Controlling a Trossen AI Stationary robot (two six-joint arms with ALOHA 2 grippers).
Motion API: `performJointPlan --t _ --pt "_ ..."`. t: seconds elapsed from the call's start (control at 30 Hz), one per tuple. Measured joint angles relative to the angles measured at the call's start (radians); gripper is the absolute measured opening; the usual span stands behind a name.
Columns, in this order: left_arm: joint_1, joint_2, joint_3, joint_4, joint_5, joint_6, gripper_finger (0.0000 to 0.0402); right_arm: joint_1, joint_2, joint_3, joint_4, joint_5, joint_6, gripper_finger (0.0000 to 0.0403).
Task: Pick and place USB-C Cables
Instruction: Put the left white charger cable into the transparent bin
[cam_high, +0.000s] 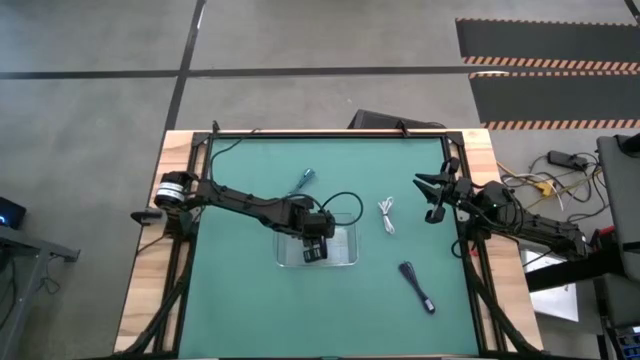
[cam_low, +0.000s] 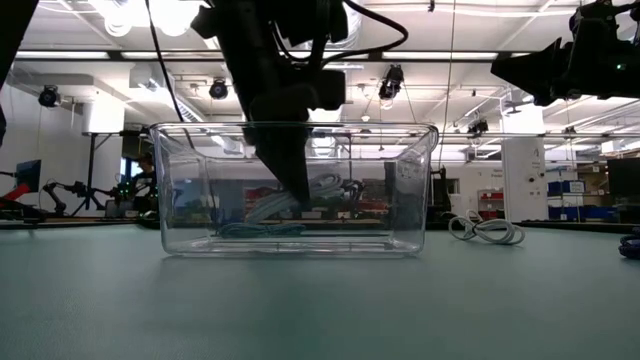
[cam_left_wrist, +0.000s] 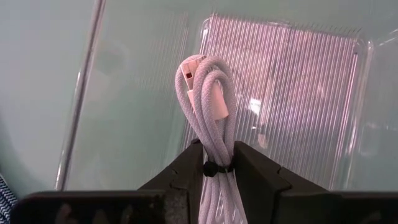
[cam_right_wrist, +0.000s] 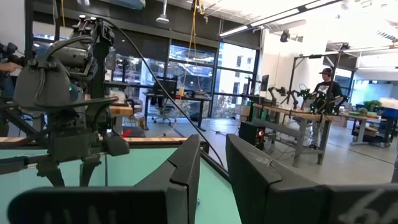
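Both arms are dark, almost black, built of slim jointed links. The left arm (cam_high: 245, 203) has a round silver-and-black drum at its base, beside the green surface (cam_high: 250, 300), and a thin black wire loops off it near the wrist. The left hand (cam_left_wrist: 217, 171) has two flat, matte black fingers (cam_left_wrist: 180, 171) with angled, wedge-shaped inner faces. The right hand (cam_right_wrist: 213, 165) has the same broad dark fingers with bevelled edges. The right arm (cam_high: 520, 220) is equally dark, with blocky joints.
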Motion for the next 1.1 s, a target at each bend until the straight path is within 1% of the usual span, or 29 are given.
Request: performJointPlan --t 0.83,0.93,1.1 --pt "0.001 -0.001 0.004 -0.001 0.009 0.000 0.0073 0.000 0.000 0.000 -0.007 0.000 0.000 0.0068" --pt "0.001 -0.002 0.004 -0.001 0.011 -0.002 0.0090 0.000 0.000 0.000 -0.011 0.000 0.000 0.0068" --pt "0.002 -0.002 0.004 -0.001 0.007 -0.022 0.0147 0.000 0.000 0.000 -0.011 0.000 0.000 0.0068"
